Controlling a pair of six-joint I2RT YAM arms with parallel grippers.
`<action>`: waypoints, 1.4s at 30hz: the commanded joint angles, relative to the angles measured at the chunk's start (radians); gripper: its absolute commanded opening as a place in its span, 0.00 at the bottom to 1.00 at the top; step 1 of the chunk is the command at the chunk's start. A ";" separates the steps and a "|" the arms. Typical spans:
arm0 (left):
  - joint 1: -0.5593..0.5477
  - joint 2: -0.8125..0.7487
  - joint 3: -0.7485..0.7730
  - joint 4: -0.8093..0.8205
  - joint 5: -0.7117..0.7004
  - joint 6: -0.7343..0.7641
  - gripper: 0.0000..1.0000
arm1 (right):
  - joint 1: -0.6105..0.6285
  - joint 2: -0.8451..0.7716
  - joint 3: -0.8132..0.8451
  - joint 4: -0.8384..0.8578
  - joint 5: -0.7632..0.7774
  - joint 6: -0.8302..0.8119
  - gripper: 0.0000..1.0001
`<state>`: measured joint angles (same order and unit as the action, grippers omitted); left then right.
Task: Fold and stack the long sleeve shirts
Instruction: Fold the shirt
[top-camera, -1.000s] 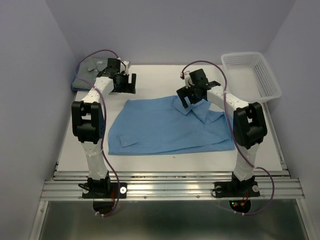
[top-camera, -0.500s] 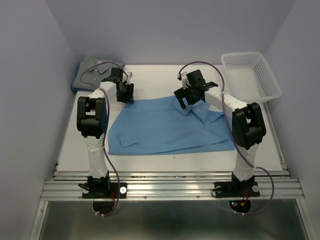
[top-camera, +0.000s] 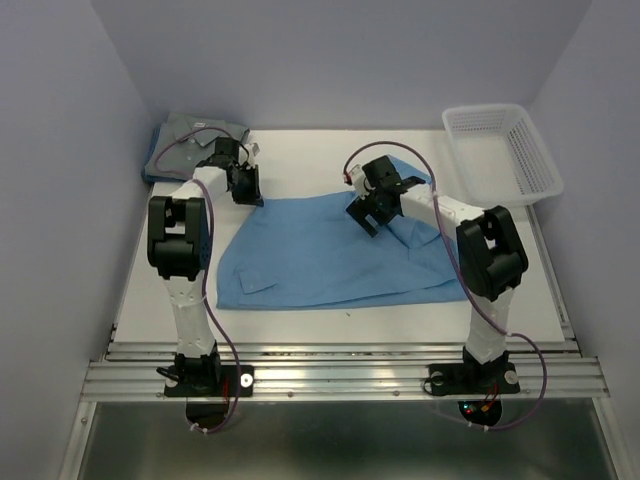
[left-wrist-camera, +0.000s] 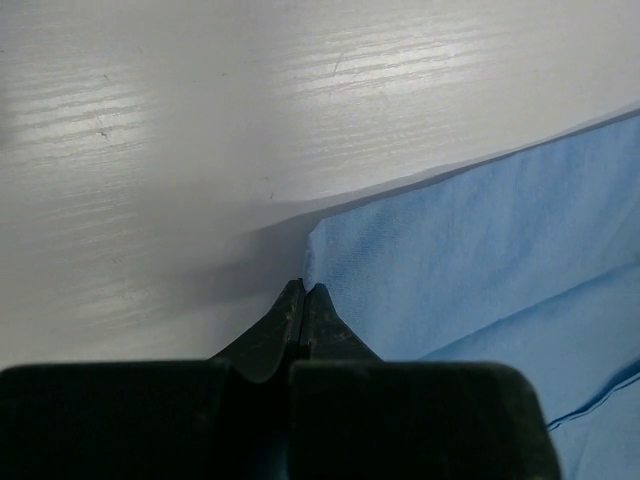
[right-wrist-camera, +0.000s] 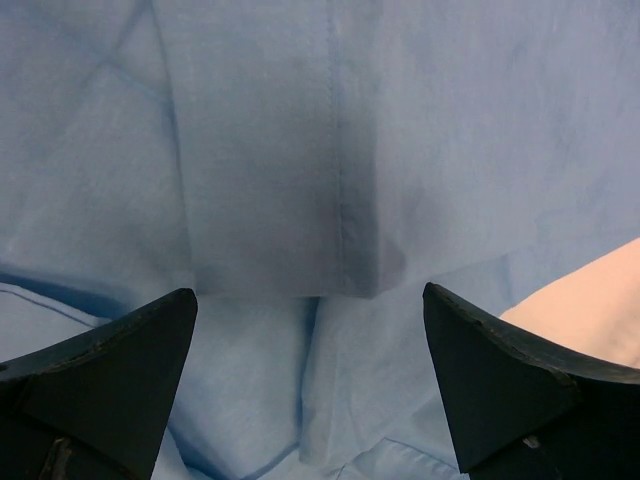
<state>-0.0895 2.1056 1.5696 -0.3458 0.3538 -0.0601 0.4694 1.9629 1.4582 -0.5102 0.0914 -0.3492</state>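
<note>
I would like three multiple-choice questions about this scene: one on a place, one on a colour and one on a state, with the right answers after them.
1. Where does the grey shirt lie?
A. At the far left corner of the table
B. In a basket
C. On top of the other shirt

2. What colour is the spread shirt in the middle?
A. White
B. Light blue
C. Grey

3. How is the right gripper?
A. Shut on the grey shirt
B. Shut on a basket
C. Open above the spread shirt

Answers:
1 A: the top view shows it in that corner.
2 B: the cloth is light blue in every view.
3 C: the right wrist view shows both fingers wide apart over blue cloth.
</note>
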 joint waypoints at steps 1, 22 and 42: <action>0.004 -0.087 0.047 0.005 0.022 -0.001 0.00 | 0.060 0.025 0.034 0.032 0.151 -0.160 1.00; 0.005 0.028 0.293 -0.108 -0.021 0.029 0.00 | 0.061 0.073 0.116 0.400 0.335 -0.182 0.21; 0.004 0.045 0.382 -0.131 -0.072 0.046 0.00 | -0.201 0.022 0.287 0.418 -0.086 -0.419 0.01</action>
<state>-0.0895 2.1918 1.9137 -0.4671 0.3004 -0.0341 0.2665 1.9060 1.6688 -0.1341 0.0673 -0.6628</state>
